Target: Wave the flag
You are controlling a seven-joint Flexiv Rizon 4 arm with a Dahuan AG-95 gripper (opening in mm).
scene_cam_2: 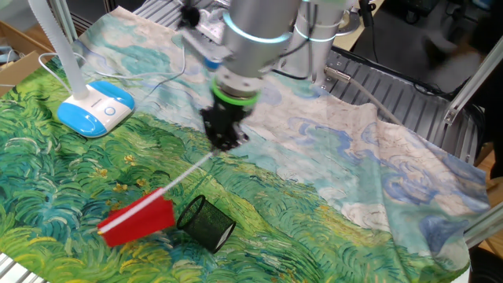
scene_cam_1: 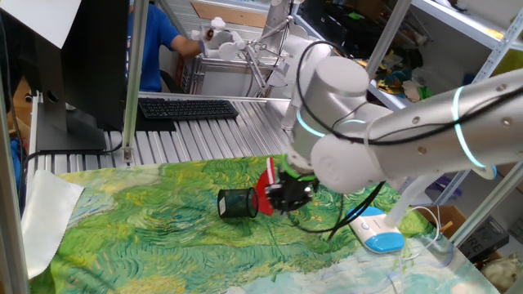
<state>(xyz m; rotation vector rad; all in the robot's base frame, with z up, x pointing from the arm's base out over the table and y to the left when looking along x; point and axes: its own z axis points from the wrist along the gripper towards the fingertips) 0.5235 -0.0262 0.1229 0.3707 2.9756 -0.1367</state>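
Note:
The flag's red cloth (scene_cam_2: 137, 219) sits at the low end of a thin pale stick (scene_cam_2: 185, 175) that slants up to my gripper (scene_cam_2: 222, 141). The gripper points down and is shut on the stick's upper end. In one fixed view the red cloth (scene_cam_1: 265, 187) shows just left of the gripper (scene_cam_1: 288, 196), whose fingers show below the arm. The dark mesh cup (scene_cam_2: 206, 222) lies on its side on the painted cloth, right beside the flag; it shows in both fixed views (scene_cam_1: 237, 202). I cannot tell whether the flag touches the cup.
A blue and white device (scene_cam_2: 95, 109) with cables sits on the cloth (scene_cam_2: 330, 165) to one side. A keyboard (scene_cam_1: 188, 108), a monitor (scene_cam_1: 57, 73) and a person in blue (scene_cam_1: 155, 41) are beyond the table. Metal frame posts stand around.

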